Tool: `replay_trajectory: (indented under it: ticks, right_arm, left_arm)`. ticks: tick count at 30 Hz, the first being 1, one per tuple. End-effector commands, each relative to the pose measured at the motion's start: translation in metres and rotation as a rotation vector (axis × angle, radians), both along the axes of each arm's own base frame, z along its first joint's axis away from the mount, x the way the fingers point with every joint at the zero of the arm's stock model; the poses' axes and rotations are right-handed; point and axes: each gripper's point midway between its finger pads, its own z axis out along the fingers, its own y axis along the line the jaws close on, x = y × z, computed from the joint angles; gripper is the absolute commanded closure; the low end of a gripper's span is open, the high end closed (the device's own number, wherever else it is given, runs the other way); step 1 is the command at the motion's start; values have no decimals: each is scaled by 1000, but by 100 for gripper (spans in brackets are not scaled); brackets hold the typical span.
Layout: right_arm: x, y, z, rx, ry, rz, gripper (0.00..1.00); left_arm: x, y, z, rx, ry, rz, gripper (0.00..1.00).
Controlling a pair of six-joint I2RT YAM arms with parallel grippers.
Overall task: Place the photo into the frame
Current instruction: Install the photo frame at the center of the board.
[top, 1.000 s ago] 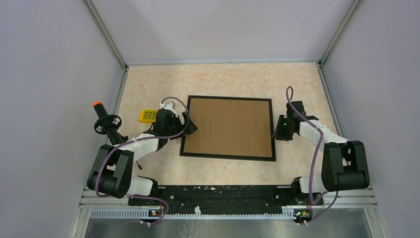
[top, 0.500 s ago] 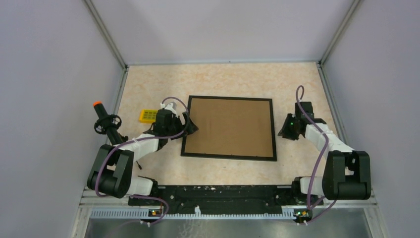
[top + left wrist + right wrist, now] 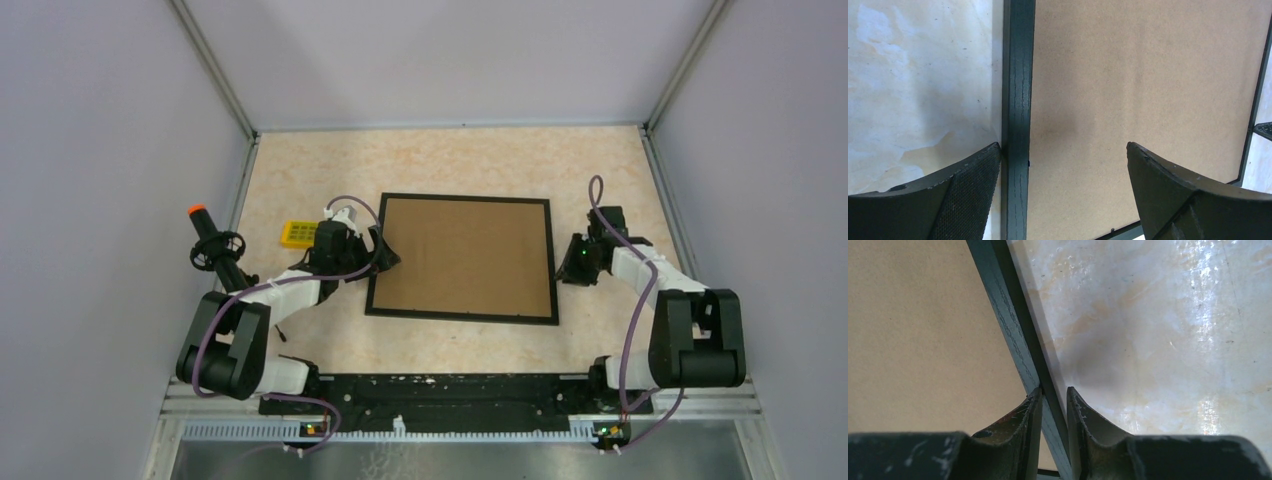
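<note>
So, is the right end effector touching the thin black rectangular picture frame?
Touching. The right wrist view shows the right end effector with its left fingertip against a rail of the black picture frame, and bare counter between the rail and the right fingertip.

The frame (image 3: 460,316) is black, its paint finely cracked in the left wrist view. The cardboard sheet (image 3: 465,255) inside it is plain matte brown. The counter (image 3: 440,160) is cream, marbled with pale orange blotches. At centre left are a yellow block (image 3: 297,234) and a black tool (image 3: 213,246) with an orange tip. The left arm (image 3: 285,287) and right arm (image 3: 640,268) are white and black with purple cables (image 3: 634,330). The left hand (image 3: 1063,150) and right hand (image 3: 1054,392) are black.
</note>
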Motion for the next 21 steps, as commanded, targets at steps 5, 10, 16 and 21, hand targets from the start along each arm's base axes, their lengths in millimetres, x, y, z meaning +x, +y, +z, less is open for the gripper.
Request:
replay_trajectory:
  ticks: [5, 10, 16, 21]
  right_arm:
    - [3, 13, -3, 19, -2, 66, 76]
    - [-4, 24, -4, 24, 23, 96, 76]
    - [5, 1, 13, -50, -51, -10, 76]
    - [9, -4, 21, -30, -72, -16, 76]
  left_arm:
    - [-16, -1, -15, -10, 70, -16, 1]
    - [-16, -1, -15, -10, 70, -16, 1]
    - [-16, -1, -15, -11, 70, -16, 1]
    - [-16, -1, -15, -14, 68, -16, 1]
